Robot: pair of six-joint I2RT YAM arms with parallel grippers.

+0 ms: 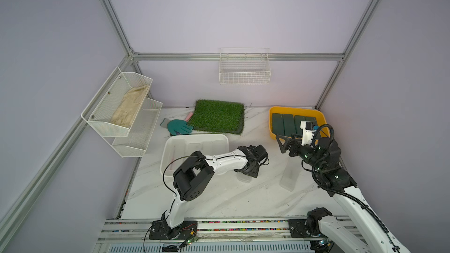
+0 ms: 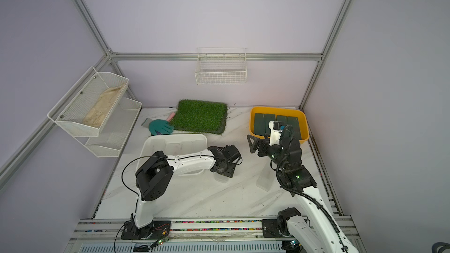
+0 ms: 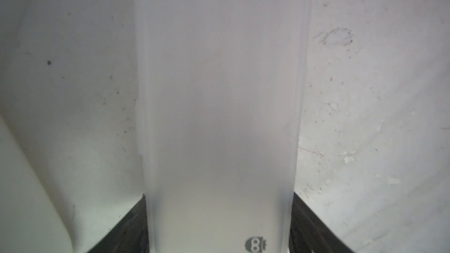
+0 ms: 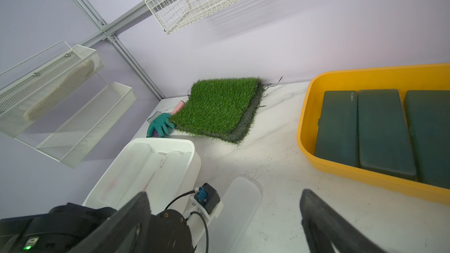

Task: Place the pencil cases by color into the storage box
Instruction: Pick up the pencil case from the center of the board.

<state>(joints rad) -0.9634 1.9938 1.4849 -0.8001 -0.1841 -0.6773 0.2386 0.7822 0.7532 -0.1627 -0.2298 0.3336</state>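
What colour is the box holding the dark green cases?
Yellow box, clearest in the right wrist view.

The tabletop is seen as smooth, marble-patterned white stone or laminate with a slight sheen. The pencil case seen in the left wrist view is made of frosted, translucent white plastic, smooth and matt. The dark green cases are finished matt, with a faint grain, and are held in a glossy yellow plastic tray. The white tray is moulded in smooth plastic. The mat is covered in rough synthetic grass. The wire basket and the 2-tier mesh shelf are made of white-coated metal.
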